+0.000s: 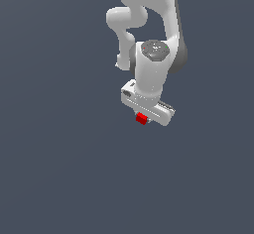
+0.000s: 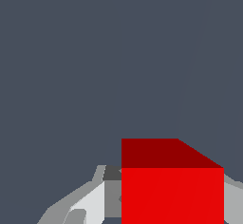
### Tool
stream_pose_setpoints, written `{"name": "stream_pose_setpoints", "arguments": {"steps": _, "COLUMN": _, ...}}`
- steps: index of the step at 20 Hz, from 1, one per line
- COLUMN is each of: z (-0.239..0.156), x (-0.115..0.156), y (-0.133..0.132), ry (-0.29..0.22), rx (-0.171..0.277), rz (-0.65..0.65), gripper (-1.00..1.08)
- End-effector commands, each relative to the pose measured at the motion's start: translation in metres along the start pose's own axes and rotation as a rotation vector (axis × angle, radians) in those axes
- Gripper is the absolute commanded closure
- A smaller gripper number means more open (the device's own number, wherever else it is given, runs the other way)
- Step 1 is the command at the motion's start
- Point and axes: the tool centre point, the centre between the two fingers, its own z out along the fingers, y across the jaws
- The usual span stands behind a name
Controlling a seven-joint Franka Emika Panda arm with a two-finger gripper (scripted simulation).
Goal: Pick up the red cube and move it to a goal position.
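From where I sit, the cube (image 1: 142,119) is already between my fingers (image 2: 92,204). In the wrist view it fills the near foreground, one bright face square to the camera and a darker face above it, with pale finger metal showing on either side of it. I read that as the fingers clamped on the cube, though the actual contact faces are hidden behind it.

In the exterior view the gripper (image 1: 145,116) hangs from the arm (image 1: 149,20) with its body slanting down toward that view's right. The cube pokes out just under its lower edge, toward that view's left end. I can't pick out a bench edge or a shadow under it, so I can't say how high it sits; the background is one flat grey-blue in both views.

So the relation that matters now is cube to goal. I see no marker for a goal position in either view, so I can't tell which way the carry should go. The cube has no long axis to align. My guess is that the remaining work is pure transport, keeping the squeeze steady.
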Motion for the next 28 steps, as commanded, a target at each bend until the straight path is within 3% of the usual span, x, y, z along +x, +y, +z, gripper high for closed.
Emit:
{"name": "stream_pose_setpoints", "arguments": {"steps": 1, "z": -0.032, "x": -0.004, "y": -0.001, "ry": 0.001, "rx": 0.0, "rz": 0.001, "gripper": 1.08}}
{"name": "stream_pose_setpoints", "arguments": {"steps": 15, "z": -0.189, "x": -0.021, "y": -0.011, "ry": 0.001, "rx": 0.0, "rz": 0.001, "gripper": 1.08}}
{"name": "stream_pose_setpoints", "arguments": {"steps": 28, "z": -0.248, "x": -0.025, "y": -0.017, "ry": 0.001, "rx": 0.0, "rz": 0.0, "gripper": 1.08}}
